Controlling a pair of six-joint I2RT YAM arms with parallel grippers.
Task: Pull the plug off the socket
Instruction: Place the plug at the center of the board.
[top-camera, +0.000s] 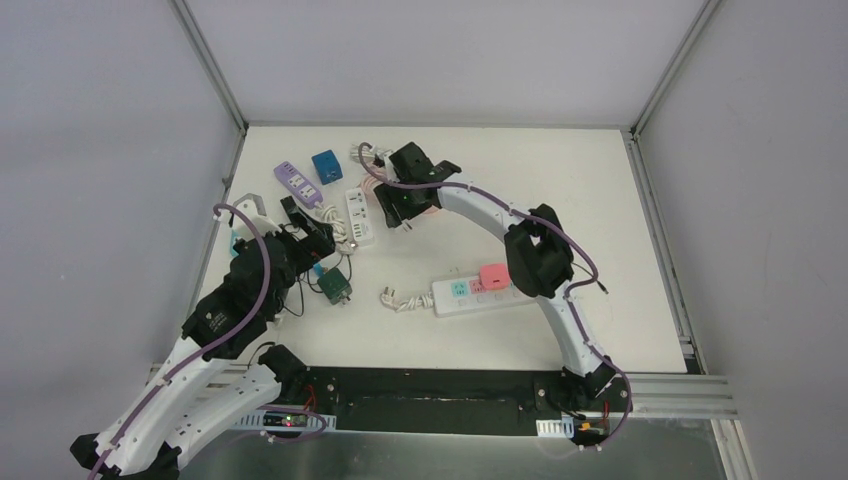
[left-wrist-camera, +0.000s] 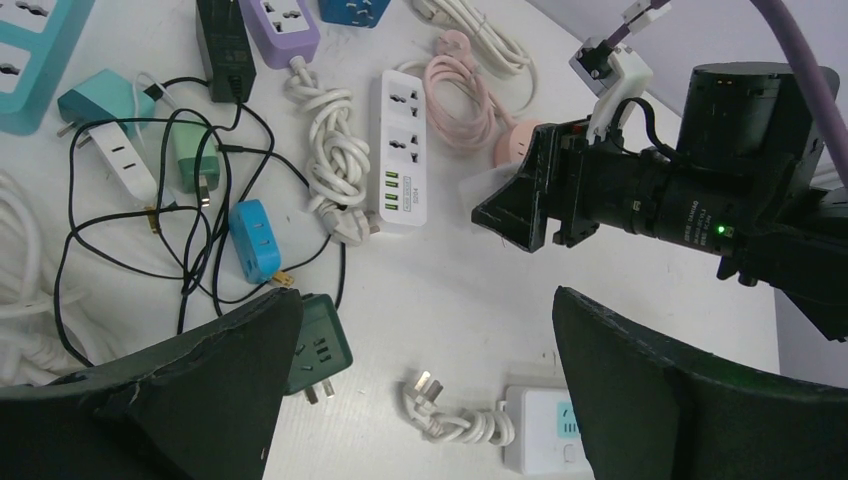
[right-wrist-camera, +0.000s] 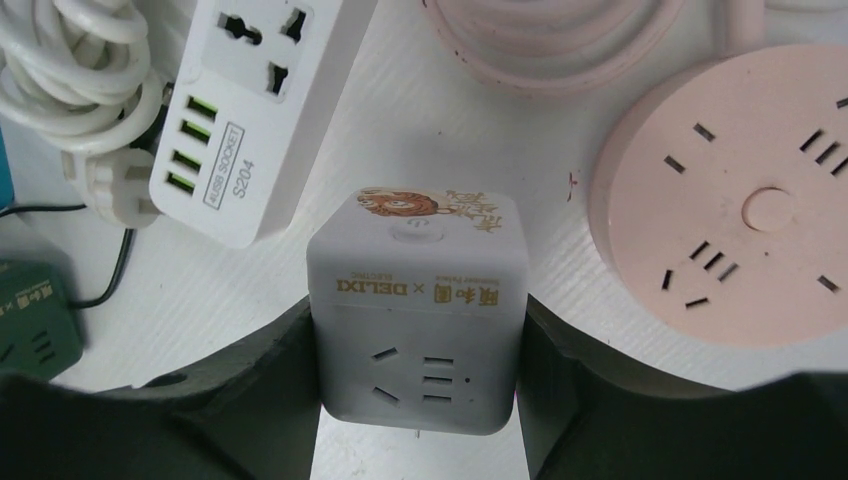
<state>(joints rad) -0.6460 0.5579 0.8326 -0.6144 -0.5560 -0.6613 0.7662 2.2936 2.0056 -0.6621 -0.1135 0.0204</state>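
My right gripper (right-wrist-camera: 418, 375) is shut on a white cube socket (right-wrist-camera: 418, 300) with a "DELIXI" label and holds it by two opposite sides just above the table. In the top view this gripper (top-camera: 405, 207) is at the back centre. A long white power strip (top-camera: 478, 293) lies at the front centre with a pink plug block (top-camera: 492, 276) seated in it. My left gripper (left-wrist-camera: 430, 400) is open and empty above the table. Below it lie the strip's coiled cord plug (left-wrist-camera: 427, 386) and a dark green adapter (left-wrist-camera: 318, 345).
A pink round socket (right-wrist-camera: 740, 200) and a white USB strip (right-wrist-camera: 250, 110) lie right beside the cube. A purple strip (top-camera: 297, 183), a blue cube (top-camera: 326, 165), several small adapters and tangled black cords (left-wrist-camera: 190, 220) fill the back left. Enclosure walls surround the table.
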